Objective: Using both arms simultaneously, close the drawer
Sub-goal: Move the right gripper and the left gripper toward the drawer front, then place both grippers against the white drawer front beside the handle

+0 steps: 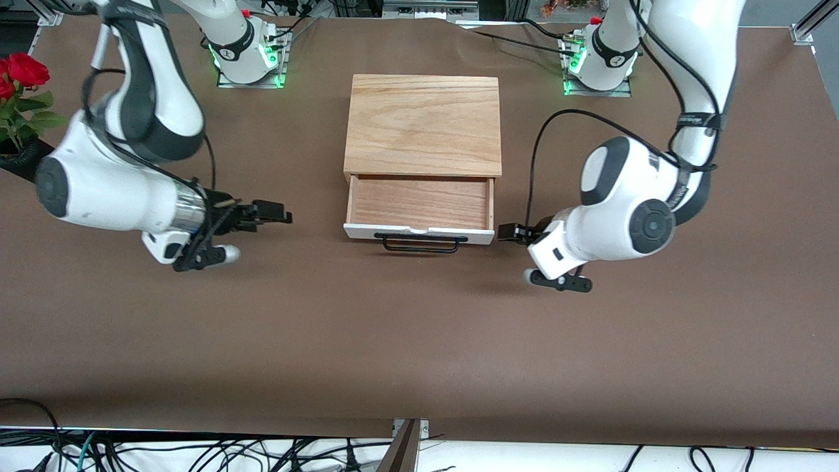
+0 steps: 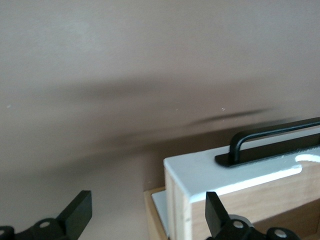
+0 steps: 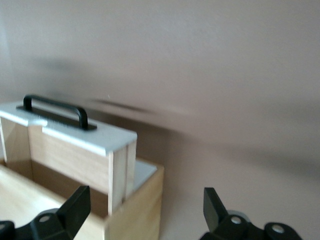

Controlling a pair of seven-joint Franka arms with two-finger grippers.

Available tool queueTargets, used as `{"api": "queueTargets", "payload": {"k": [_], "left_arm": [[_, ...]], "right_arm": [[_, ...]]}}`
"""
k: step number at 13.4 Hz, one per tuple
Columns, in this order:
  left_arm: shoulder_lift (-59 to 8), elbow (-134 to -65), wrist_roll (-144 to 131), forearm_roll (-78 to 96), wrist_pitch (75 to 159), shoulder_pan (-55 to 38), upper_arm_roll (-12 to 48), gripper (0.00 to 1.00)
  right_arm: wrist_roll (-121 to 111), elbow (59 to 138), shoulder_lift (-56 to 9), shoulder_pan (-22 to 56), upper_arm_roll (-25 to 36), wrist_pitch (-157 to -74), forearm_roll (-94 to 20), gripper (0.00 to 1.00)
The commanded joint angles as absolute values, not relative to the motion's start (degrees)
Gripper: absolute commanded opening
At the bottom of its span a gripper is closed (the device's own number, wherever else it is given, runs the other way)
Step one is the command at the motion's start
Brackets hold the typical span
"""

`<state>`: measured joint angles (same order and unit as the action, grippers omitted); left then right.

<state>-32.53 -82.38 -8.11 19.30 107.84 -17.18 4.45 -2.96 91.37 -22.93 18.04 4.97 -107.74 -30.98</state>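
Observation:
The drawer (image 1: 419, 203) stands pulled out of the light oak box (image 1: 423, 124) toward the front camera. Its white front panel (image 1: 419, 231) and black bar handle (image 1: 419, 244) face that camera. My right gripper (image 1: 278, 213) is open and empty, beside the drawer toward the right arm's end, a gap away. My left gripper (image 1: 510, 233) is open and empty, close beside the front panel's corner at the left arm's end. The left wrist view shows the open gripper (image 2: 148, 200) next to that corner (image 2: 200, 170). The right wrist view shows the open gripper (image 3: 145, 197) facing the drawer's side (image 3: 75, 132).
A plant with red roses (image 1: 23, 85) stands at the table edge by the right arm's end. The brown table (image 1: 419, 341) stretches from the drawer to the front camera. Cables (image 1: 196, 452) lie past the table's front edge.

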Motion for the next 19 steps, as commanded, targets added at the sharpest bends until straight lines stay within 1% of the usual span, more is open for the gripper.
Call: {"api": "queueTargets", "payload": {"k": [1, 3, 6, 9, 19], "left_arm": [[-33.66, -79.98, -8.00, 21.52, 108.72, -17.23, 3.87, 1.00], [-33.84, -79.98, -7.91, 23.99, 109.33, -17.23, 3.87, 1.00], [-36.55, -79.98, -8.17, 25.57, 117.31, -20.20, 3.87, 1.00], [-37.61, -79.98, -9.23, 25.66, 118.48, -20.92, 3.87, 1.00], [-39.64, -81.12, -9.32, 28.21, 117.69, -23.55, 3.87, 1.00]], "right_arm": [[-2.46, 90.70, -27.14, 19.77, 5.19, -113.27, -37.06, 1.00], [-3.16, 90.70, -29.87, 21.26, 5.19, -117.31, -42.60, 1.00], [-2.55, 91.14, -32.86, 25.82, 5.19, -123.91, -45.61, 1.00], [-2.37, 91.93, -33.92, 28.83, 5.19, -127.43, -47.55, 1.00], [-2.37, 94.39, -34.28, 30.14, 5.10, -127.53, -47.55, 1.00]]}}
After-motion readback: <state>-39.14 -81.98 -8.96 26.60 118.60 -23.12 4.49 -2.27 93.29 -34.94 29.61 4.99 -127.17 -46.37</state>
